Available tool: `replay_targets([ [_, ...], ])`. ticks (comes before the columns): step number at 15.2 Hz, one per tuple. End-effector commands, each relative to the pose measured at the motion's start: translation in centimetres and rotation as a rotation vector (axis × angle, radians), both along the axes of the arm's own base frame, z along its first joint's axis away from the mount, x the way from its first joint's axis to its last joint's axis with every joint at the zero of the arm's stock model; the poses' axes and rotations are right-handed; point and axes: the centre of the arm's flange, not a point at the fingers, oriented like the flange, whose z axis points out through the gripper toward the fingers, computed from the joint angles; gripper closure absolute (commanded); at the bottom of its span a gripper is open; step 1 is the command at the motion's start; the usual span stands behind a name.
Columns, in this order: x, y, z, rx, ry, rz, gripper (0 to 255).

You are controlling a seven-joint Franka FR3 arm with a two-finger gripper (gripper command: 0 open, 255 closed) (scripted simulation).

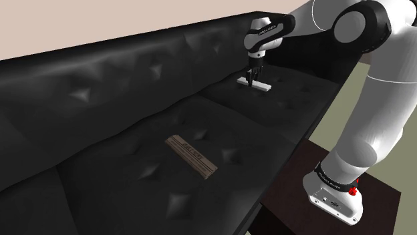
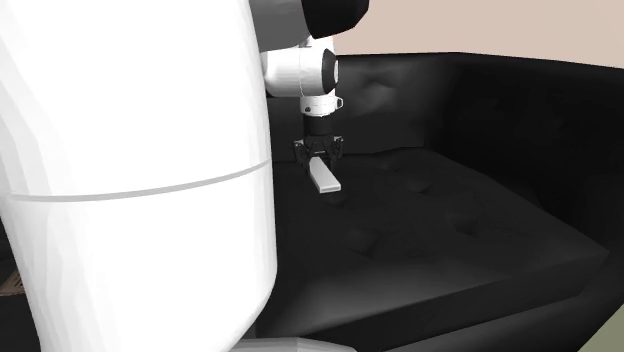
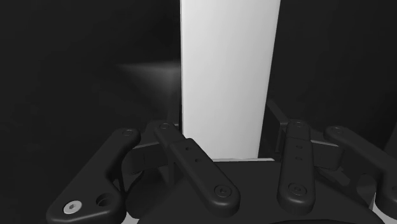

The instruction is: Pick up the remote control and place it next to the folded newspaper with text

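I see a big black sofa (image 1: 100, 100). The white remote (image 1: 262, 86) is on the seat, close to the back of the sofa, at the end near my arm (image 1: 374, 107).

My gripper (image 1: 252, 79) points straight down at the remote. In the wrist view the remote (image 3: 229, 70) runs out from between the two black fingers (image 3: 191, 159). One finger is on each long side of it, and both look pressed right up against it. So the gripper (image 3: 230, 130) is closed on the remote and has hold of it.

In the second exterior view the gripper (image 2: 320, 155) holds one end of the remote (image 2: 326, 180), and the other end sticks out over the seat. I cannot tell if the remote is up off the seat or lying on it.

The newspaper (image 1: 192, 155) is a flat brown strip on the next cushion. It lies well apart from the remote, toward the shoulder view's lower left.
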Motion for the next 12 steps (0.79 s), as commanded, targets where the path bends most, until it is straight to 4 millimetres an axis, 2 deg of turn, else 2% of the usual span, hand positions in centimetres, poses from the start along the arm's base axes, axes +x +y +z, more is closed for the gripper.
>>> replay_targets([
  [1,0.0,0.0,1.1,0.000,0.000,0.000,255],
  [11,0.0,0.0,6.4,0.000,0.000,0.000,255],
  [12,0.0,0.0,6.4,0.000,0.000,0.000,255],
])
